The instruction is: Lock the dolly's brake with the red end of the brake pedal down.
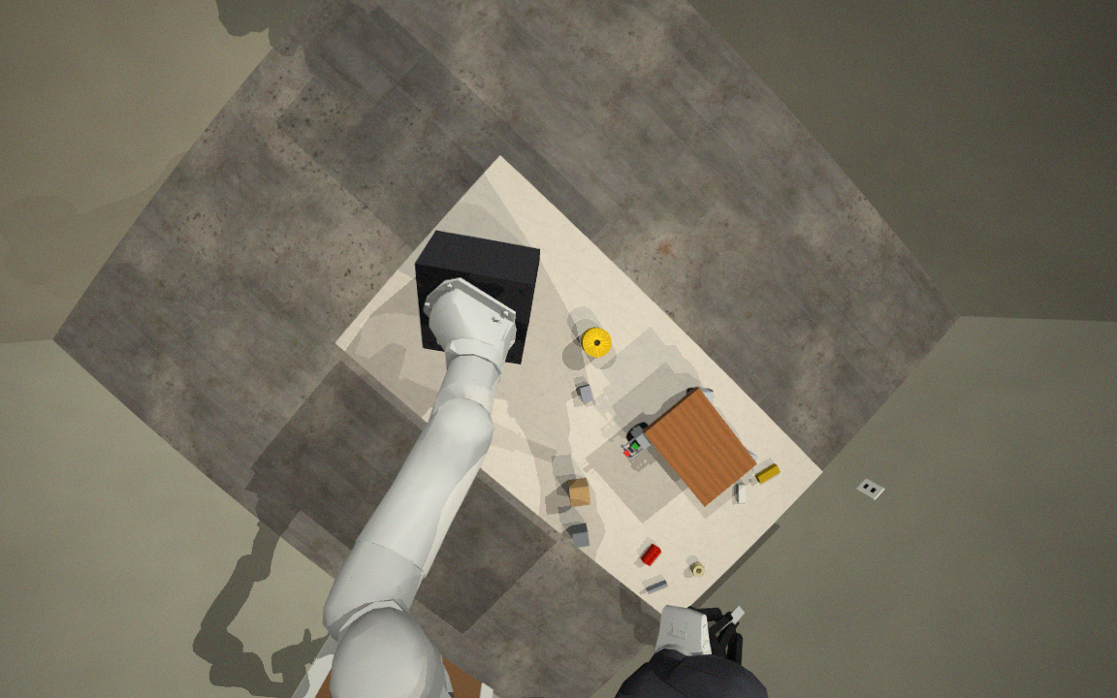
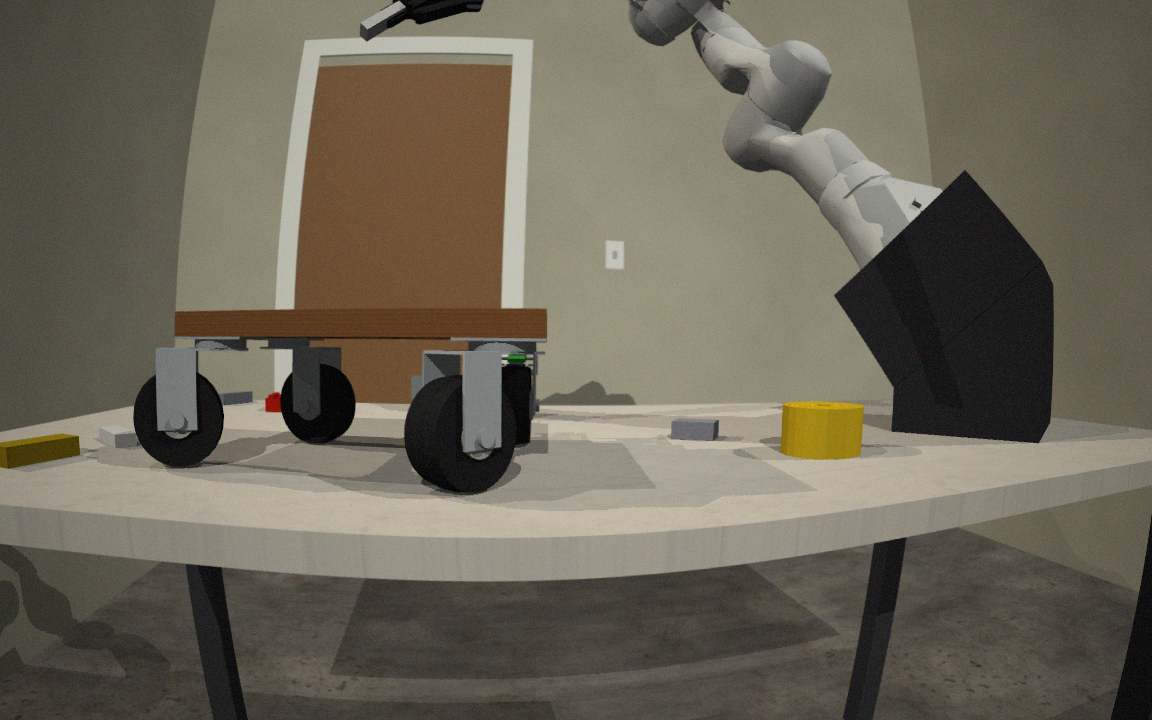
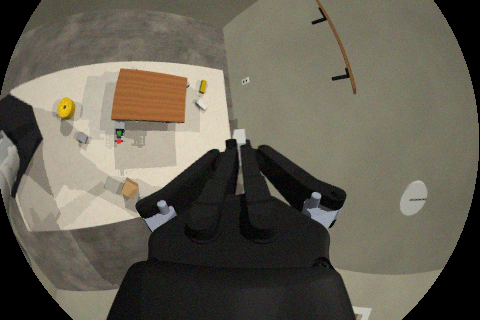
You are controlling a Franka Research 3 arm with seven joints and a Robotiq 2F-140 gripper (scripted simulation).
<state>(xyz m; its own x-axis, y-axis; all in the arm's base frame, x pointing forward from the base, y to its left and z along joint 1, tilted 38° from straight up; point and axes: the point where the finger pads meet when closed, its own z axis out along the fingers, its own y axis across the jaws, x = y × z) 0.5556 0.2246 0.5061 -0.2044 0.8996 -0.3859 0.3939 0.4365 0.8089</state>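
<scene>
The black two-finger end effector is seen high above the pale rectangular table, out past its edge, fingers pressed together with nothing between them. Well below it and apart from it, the wooden-decked dolly on four black casters is found standing on the table, close to the table's far long edge as seen from the wrist. At a corner of the dolly on the arm pedestal's side, the small red-and-green brake pedal is seen from above; which end is down cannot be told. Open air is left all around the end effector. Between it and the dolly, a red cylinder, a small pale ring and a grey bar are scattered near the table's corner. Beside the dolly, a yellow block is noted, and further off a yellow disc and the black arm pedestal.
</scene>
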